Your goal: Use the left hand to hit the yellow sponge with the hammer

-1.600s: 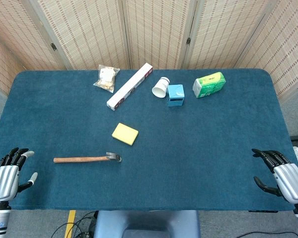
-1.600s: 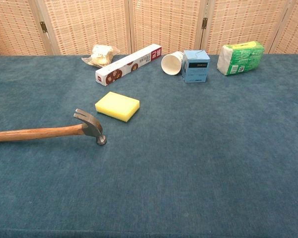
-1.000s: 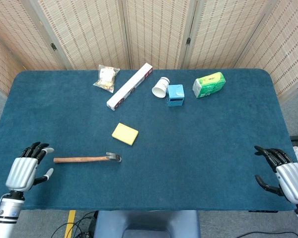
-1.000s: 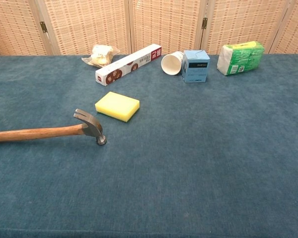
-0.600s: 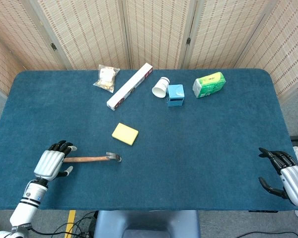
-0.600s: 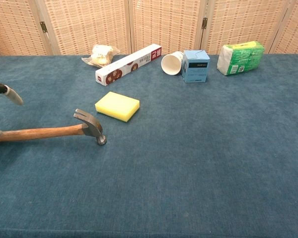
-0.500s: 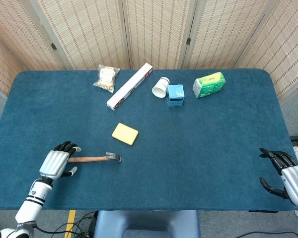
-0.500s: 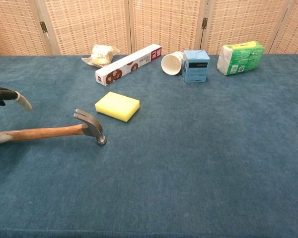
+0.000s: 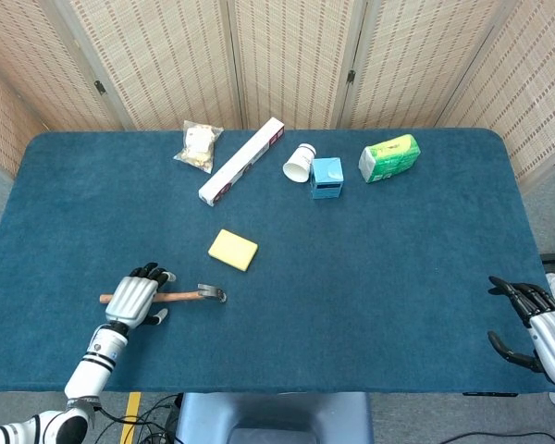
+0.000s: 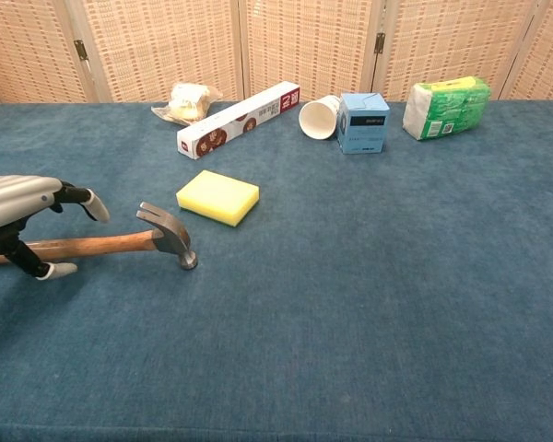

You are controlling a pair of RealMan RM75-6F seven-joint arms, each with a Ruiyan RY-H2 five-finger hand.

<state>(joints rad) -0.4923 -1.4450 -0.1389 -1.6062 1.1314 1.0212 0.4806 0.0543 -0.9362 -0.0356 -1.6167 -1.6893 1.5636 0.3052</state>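
The hammer (image 9: 192,295) (image 10: 134,241) lies flat on the blue cloth, wooden handle pointing left, steel head at the right. My left hand (image 9: 134,298) (image 10: 23,219) hovers over the handle's middle with its fingers spread apart and thumb below the handle, holding nothing. The yellow sponge (image 9: 233,250) (image 10: 217,197) rests a short way beyond and to the right of the hammer head. My right hand (image 9: 535,329) stays at the table's right front corner, fingers apart and empty.
Along the far side stand a bagged snack (image 9: 198,146), a long white box (image 9: 241,161), a tipped paper cup (image 9: 299,163), a blue carton (image 9: 326,178) and a green packet (image 9: 389,157). The table's front edge (image 9: 287,388) runs just behind my left wrist.
My left hand has travelled right from the table's left front corner to above the hammer handle. The right hand drifted slightly toward the front corner. Hammer and sponge have not moved.
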